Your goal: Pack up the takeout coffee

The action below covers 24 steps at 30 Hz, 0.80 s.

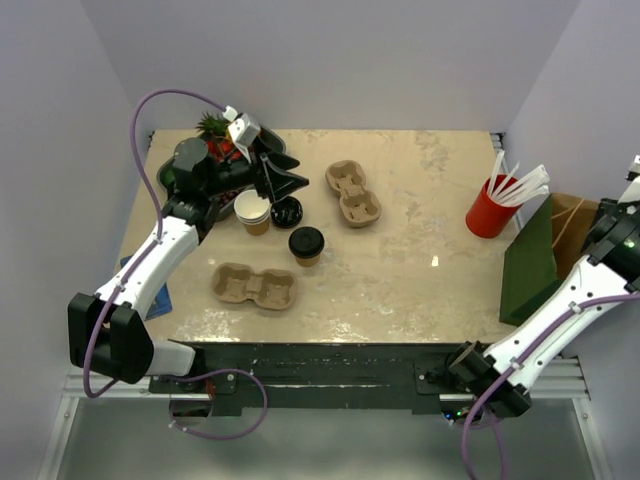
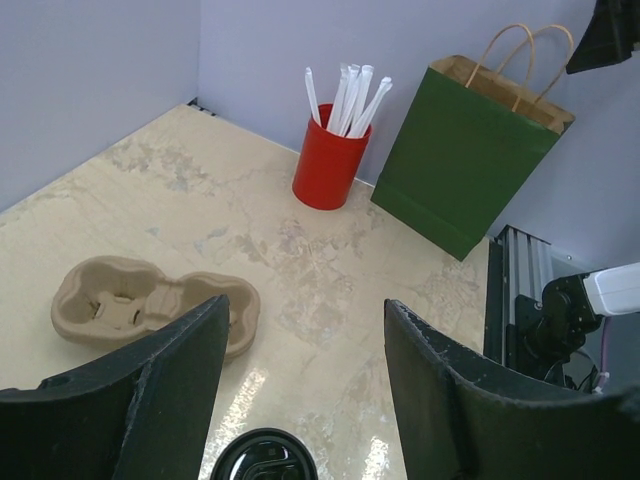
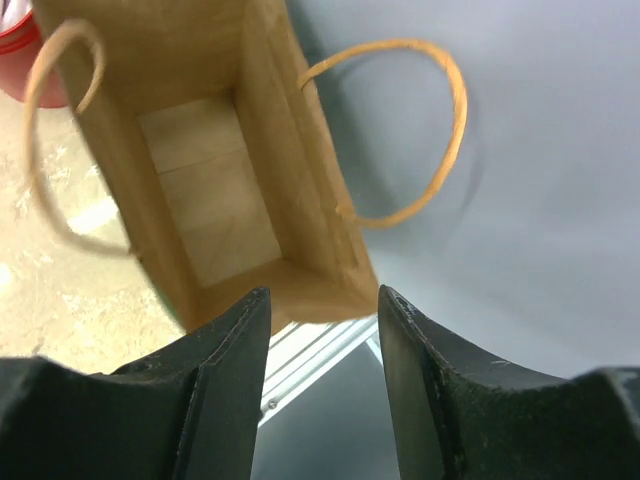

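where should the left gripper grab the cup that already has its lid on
The tan wall just under the black lid of the lidded cup, left gripper coming from above with a finger on each side. It stands upright, apart from the loose lid and near carrier, so both sides look free, and the wall is likely stiffest there.

Setting: robot test cell, probably a lab. Evidence: plain grey walls (image 1: 350,60) enclosing a beige table (image 1: 420,260); left arm (image 1: 150,265) and right arm (image 1: 560,310) bolted at its near edge by an aluminium rail (image 1: 565,382); staged café props: cups (image 1: 306,245), carriers (image 1: 255,287), straw cup (image 1: 487,214), bag (image 1: 530,262).
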{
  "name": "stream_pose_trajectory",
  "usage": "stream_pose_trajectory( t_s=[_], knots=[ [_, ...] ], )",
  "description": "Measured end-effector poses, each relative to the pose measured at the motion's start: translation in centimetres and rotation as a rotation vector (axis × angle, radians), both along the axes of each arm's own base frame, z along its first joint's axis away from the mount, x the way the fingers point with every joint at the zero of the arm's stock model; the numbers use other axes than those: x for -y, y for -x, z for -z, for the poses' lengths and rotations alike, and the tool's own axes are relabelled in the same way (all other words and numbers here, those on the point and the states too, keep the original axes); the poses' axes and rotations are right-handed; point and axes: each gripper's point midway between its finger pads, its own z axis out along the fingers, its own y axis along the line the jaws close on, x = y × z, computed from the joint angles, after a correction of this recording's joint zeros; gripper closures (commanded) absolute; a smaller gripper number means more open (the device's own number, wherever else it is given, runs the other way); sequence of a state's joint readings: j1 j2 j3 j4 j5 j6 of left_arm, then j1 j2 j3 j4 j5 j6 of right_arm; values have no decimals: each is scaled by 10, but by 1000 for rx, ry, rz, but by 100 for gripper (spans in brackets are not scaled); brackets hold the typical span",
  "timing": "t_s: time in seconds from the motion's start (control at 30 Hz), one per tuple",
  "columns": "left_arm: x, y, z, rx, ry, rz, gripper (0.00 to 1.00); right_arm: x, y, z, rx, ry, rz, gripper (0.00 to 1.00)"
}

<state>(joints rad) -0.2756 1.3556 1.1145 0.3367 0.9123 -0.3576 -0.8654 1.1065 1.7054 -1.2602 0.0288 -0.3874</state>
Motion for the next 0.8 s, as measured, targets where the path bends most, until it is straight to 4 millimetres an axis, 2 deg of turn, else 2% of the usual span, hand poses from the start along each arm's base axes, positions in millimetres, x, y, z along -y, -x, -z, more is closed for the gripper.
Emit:
stream_pose_trajectory(
  t_s=[0.17,0.27,0.37,0.63,0.8],
  knots=[
    [0,1,0,1,0,1,33,24,-10,10,-48,-48,48,40],
    [0,3,0,7,1,1,33,39,-14,23,-81,-93,78,26],
    [-2,9,3,4,0,1,33,47,-15,35,-112,-132,94,18],
    [-3,11,4,8,1,0,33,50,-16,43,-138,-149,82,19],
    [-3,11,3,10,2,-1,33,48,-17,61,-169,-184,65,24]
  ],
)
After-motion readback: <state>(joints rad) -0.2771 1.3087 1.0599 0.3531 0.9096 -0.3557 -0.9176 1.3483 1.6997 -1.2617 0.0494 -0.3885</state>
